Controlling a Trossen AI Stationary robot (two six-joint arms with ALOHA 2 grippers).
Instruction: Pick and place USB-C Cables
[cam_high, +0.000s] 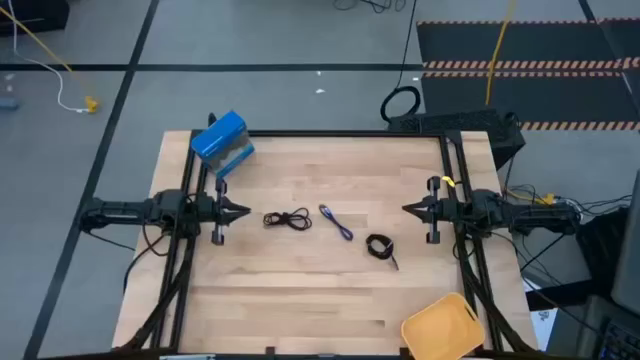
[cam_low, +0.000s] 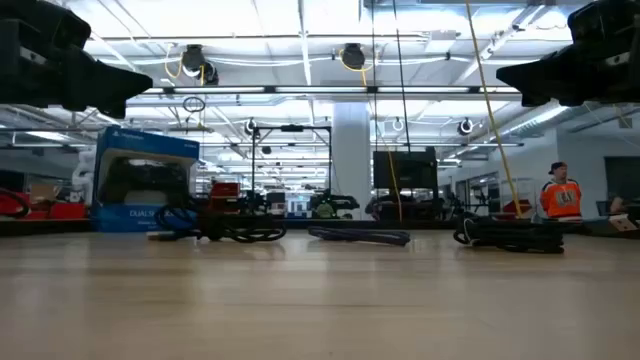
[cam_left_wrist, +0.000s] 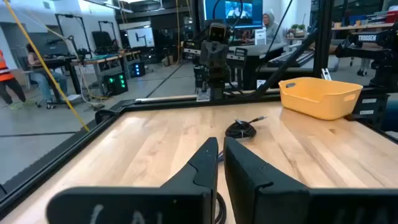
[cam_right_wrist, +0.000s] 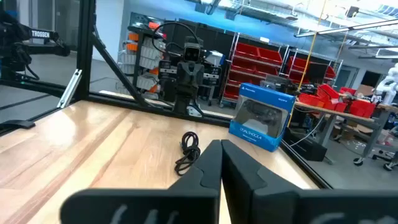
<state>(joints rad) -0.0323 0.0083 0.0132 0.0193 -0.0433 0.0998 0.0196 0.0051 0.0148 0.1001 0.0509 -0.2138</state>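
Observation:
Three short cables lie flat on the wooden table between the arms: a loose black one (cam_high: 287, 219) on the left, a blue-purple one (cam_high: 337, 222) in the middle, and a coiled black one (cam_high: 380, 247) on the right. My left gripper (cam_high: 243, 211) hovers at the table's left side, shut, pointing right at the loose black cable. My right gripper (cam_high: 408, 209) hovers at the table's right side, shut, pointing left. The left wrist view shows the coiled cable (cam_left_wrist: 241, 129), and the right wrist view shows the loose black cable (cam_right_wrist: 187, 151).
A blue box (cam_high: 222, 143) stands at the table's far left corner. A yellow bin (cam_high: 444, 327) sits at the near right corner. Black frame rails (cam_high: 340, 133) border the table. In the low view, a person in orange (cam_low: 561, 196) stands in the room behind.

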